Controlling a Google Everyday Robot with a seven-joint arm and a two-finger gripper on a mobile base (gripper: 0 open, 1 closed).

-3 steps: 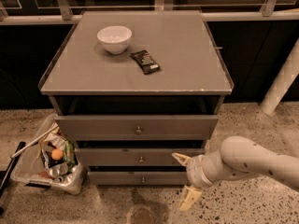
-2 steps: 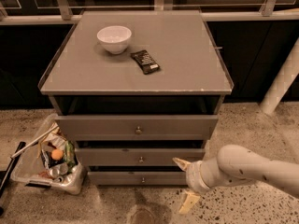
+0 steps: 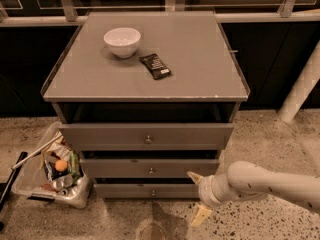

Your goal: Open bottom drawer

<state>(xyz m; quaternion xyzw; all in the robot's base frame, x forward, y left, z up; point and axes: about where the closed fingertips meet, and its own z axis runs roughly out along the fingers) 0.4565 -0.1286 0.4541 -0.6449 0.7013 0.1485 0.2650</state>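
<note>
Speckled stone floor (image 3: 260, 134) runs under a grey bench (image 3: 200, 59) with three flat-front drawers, set against dark panels with pale rails behind. On the bench top sit a white bowl (image 3: 122, 41) towards the back left and, just beside it to the right, a dark snack packet (image 3: 155, 66) lying flat at a slant. The top drawer (image 3: 110, 136) stands out from the frame, with a dark gap above its front. The middle drawer (image 3: 115, 168) sits below it, and the bottom drawer (image 3: 125, 190) is the lowest, just above the floor, its small round knob (image 3: 153, 192) at centre. How far that drawer is out cannot be told. A pale arm (image 3: 265, 184) reaches in from the lower right, and its end effector (image 3: 196, 198) hangs at the right end of the bottom drawer's front, well to the right of the knob. Its two fingers (image 3: 194, 176) are spread apart, one above the other, with nothing gripped between them. At the bench's left foot lies a clear bin (image 3: 30, 181) of rubbish, with a small orange ball (image 3: 61, 165) among the wrappers. A white post (image 3: 300, 89) leans at the far right.
</note>
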